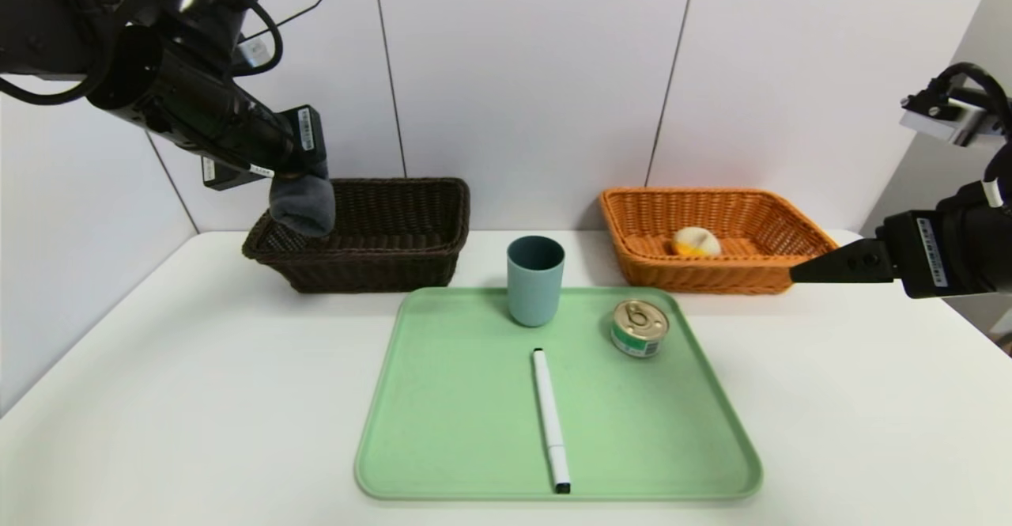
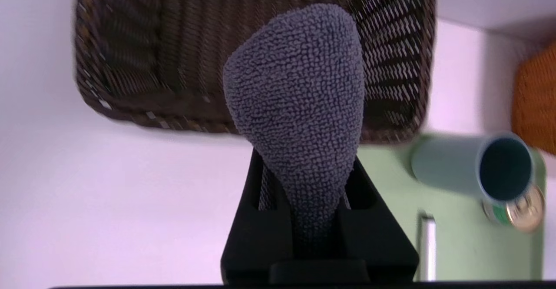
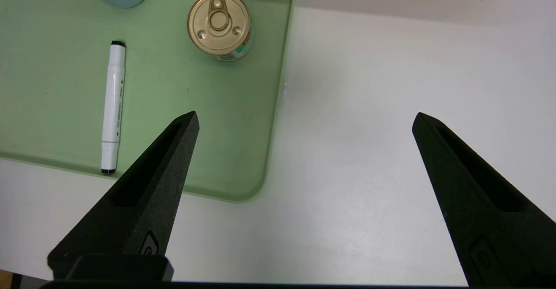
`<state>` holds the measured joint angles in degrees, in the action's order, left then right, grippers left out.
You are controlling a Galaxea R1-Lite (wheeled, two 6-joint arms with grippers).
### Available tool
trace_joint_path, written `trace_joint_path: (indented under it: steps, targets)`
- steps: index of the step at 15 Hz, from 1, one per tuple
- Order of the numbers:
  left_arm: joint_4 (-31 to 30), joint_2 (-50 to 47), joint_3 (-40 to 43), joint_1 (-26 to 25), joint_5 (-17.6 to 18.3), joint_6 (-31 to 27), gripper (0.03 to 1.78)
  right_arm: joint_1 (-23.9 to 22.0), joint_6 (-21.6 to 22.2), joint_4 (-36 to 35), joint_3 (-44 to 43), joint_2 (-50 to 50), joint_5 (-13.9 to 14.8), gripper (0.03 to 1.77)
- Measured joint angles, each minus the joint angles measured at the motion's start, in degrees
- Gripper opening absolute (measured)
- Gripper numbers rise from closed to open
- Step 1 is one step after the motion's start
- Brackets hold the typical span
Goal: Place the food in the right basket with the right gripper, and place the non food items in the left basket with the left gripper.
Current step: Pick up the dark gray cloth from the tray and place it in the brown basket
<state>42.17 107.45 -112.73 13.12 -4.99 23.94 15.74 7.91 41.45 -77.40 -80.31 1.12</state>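
Left gripper (image 2: 319, 219) clamped on grey cloth (image 2: 299, 93) (near dark basket (image 1: 371, 273)); right gripper (image 3: 306, 119) apart.

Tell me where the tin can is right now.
In the head view, the tin can stands on the green tray, toward its far right corner, right of the blue cup.

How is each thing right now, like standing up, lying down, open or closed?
Gray cloth: bunched, gripped, hanging
Left gripper: closed on the cloth, above the dark basket
Right gripper: wide open, beside the tray
Cup: upright
Marker: lying down, capped
Can: upright, unopened
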Motion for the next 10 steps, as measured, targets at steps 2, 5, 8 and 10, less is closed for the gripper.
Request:
trace_joint_path:
  steps: [2, 5, 8, 10]
  targets:
    - [-4.6, 2.5, 0.1, -2.1, 0.0, -2.3, 0.26, 0.0, 0.4, 0.1, 0.2, 0.0, -0.1, 1.71]
    - [-10.4, 7.1, 0.1, -4.0, -0.2, -5.8, 0.26, 0.0, 0.4, 0.1, 0.2, 0.2, -0.1, 1.71]
    - [-14.9, 11.7, -0.1, -5.3, -0.3, -8.3, 0.26, 0.4, 0.3, 0.1, 0.5, 0.7, -0.1, 1.71]
    - [-16.8, 14.2, -0.2, -5.9, -0.3, -9.1, 0.26, 0.7, 0.3, 0.1, 1.0, 1.2, -0.1, 1.71]
